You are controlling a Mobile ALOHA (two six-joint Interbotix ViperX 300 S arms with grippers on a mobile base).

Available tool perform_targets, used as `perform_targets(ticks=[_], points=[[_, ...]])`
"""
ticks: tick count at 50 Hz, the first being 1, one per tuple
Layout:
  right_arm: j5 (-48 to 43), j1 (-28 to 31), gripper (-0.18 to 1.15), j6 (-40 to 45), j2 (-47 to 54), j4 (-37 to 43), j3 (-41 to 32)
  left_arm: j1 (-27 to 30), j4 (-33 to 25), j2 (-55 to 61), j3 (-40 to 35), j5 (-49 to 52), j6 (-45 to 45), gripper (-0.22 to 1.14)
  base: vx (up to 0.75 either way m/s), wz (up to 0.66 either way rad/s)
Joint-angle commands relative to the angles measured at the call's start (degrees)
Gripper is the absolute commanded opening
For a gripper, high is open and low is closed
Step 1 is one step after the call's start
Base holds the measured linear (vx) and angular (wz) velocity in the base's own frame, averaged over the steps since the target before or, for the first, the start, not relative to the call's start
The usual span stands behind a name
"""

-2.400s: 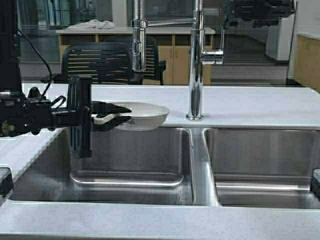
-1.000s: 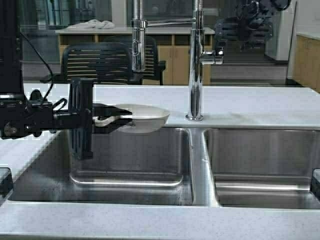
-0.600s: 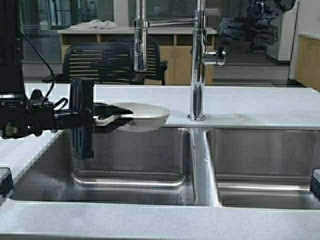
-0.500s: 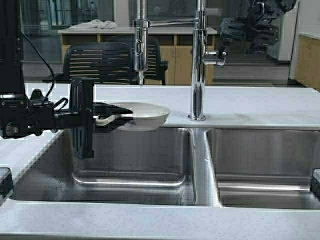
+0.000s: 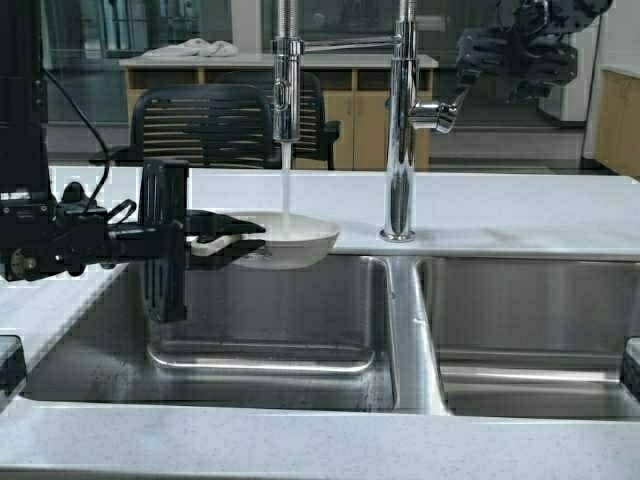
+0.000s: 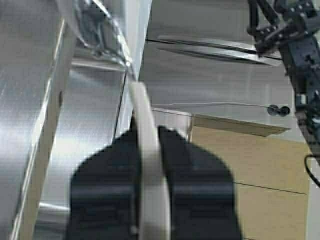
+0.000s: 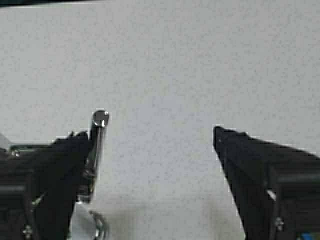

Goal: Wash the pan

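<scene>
The pan is held level over the far edge of the left sink basin, directly under the spray head of the faucet. Its stubby handle is clamped between the two fingers of the left end effector, as the left wrist view shows. A stream of water is falling into the pan.

The right end effector is raised at the far right, up by the faucet lever. Its fingers are spread wide, with the lever just beside the inner face of one finger; whether they actually touch cannot be told.

Several risks can be judged from here. The pan is shallow, so it could be filled quickly; the added weight sits away from the grip, and the handle could be rotated or slipped between the wet fingers, causing the pan to tip or drop into the basin. Water could be splashed off the curved inside onto the worktop or back along the handle toward the left end effector. If the lever is not pushed back cleanly by the open right end effector, the flow would be left running, and overflow would follow.
</scene>
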Motion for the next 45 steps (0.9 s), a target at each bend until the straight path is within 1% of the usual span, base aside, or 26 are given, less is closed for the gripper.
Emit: perform_targets(ticks=[1,6,11,14,16,18,20,22,25,27,28,29,31,35,37,45], points=[[-4.04,-4.57,1.04,-0.26,-8.09,-0.09,1.76,-0.18,0.26,-1.14,-0.44,-1.23,0.53,0.02,0.01,0.00],[-5.10,-4.66,1.04,-0.53,-9.67,-0.09,3.60,-0.18,0.26,-1.23,-0.44,-1.23,0.44,0.02,0.00,0.00],[-5.45,-4.83,1.03,-0.97,-8.96,-0.26,4.48,-0.18,0.26,-1.23,-0.53,-1.23,0.44,0.02,-0.01,-0.03],[-5.45,-4.75,0.99,-0.88,-7.56,-0.26,4.48,-0.18,0.18,-1.23,-0.44,-1.23,0.44,0.02,-0.01,-0.04],[-5.19,-4.39,0.94,-0.70,-6.59,-0.26,4.31,-0.18,0.18,-1.14,-0.35,-1.23,0.44,0.02,-0.01,-0.05],[-4.83,-4.04,0.84,-0.62,-5.45,-0.26,4.04,-0.18,0.09,-1.23,-0.35,-1.23,0.44,0.02,-0.01,-0.06],[-4.57,-3.60,0.70,-0.62,-4.39,-0.26,3.78,-0.18,0.09,-1.32,-0.44,-1.23,0.44,0.02,-0.01,-0.04],[-4.13,-3.08,0.51,-0.53,-3.34,-0.26,3.43,-0.18,0.09,-1.23,-0.35,-1.14,0.44,0.02,0.00,-0.01],[-3.34,-2.11,0.18,-0.44,-1.85,-0.09,2.72,-0.18,0.09,-1.23,-0.35,-1.23,0.44,0.02,0.00,0.00],[-3.08,-1.49,-0.01,-0.35,-0.88,0.00,2.20,-0.18,0.00,-1.14,-0.35,-1.14,0.44,0.02,-0.01,-0.02],[-2.81,-1.32,-0.08,-0.18,-0.26,0.00,1.76,-0.18,0.09,-1.14,-0.26,-1.23,0.44,0.02,0.00,0.00],[-2.55,-1.14,-0.11,-0.18,0.18,0.09,1.23,-0.18,0.09,-1.14,-0.18,-1.23,0.44,0.02,0.00,0.00],[-2.20,-0.79,-0.09,-0.26,0.88,0.09,0.18,-0.18,0.00,-1.23,-0.18,-1.23,0.44,0.02,0.00,0.00],[-0.70,-0.18,0.07,-0.26,1.93,0.09,-1.58,-0.18,0.09,-1.23,0.00,-1.23,0.44,0.02,0.00,0.00],[0.35,0.44,0.11,-0.35,2.37,0.09,-2.64,-0.18,0.09,-1.23,0.09,-1.32,0.44,0.02,0.00,0.00],[4.66,2.46,0.05,-0.35,3.87,0.09,-7.03,-0.18,0.09,-1.14,0.26,-2.11,0.44,0.02,0.00,0.00]])
